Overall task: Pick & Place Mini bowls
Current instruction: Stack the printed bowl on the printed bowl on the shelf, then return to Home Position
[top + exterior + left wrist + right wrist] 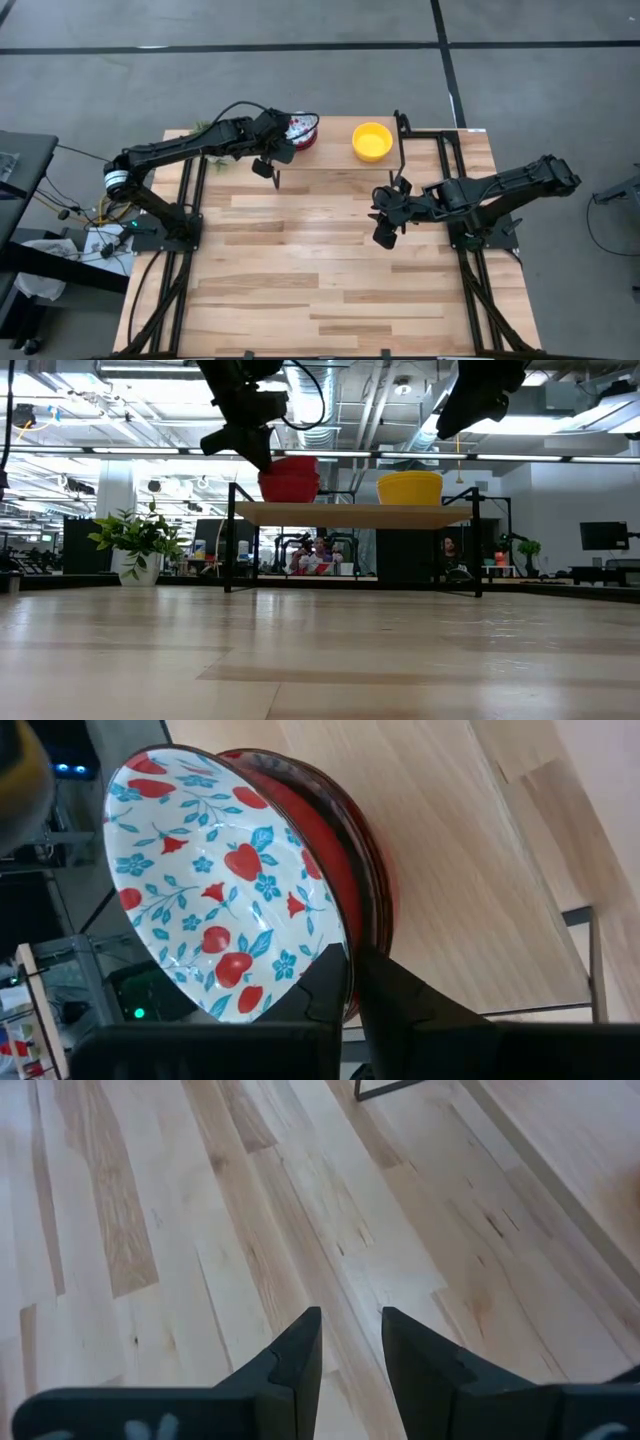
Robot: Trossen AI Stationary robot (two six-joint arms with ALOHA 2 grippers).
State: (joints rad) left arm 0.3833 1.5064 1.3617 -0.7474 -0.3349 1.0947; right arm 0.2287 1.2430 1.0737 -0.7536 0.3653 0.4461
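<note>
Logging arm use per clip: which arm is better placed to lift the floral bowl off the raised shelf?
Left. The left gripper is already pinched on the rim of the floral bowl on the shelf. The right gripper hovers over bare table, empty, away from the shelf.

two bowl stacks (pixel 303 130) (pixel 372 140) sit apart on a shelf (pixel 330 155), perhaps raised.
</note>
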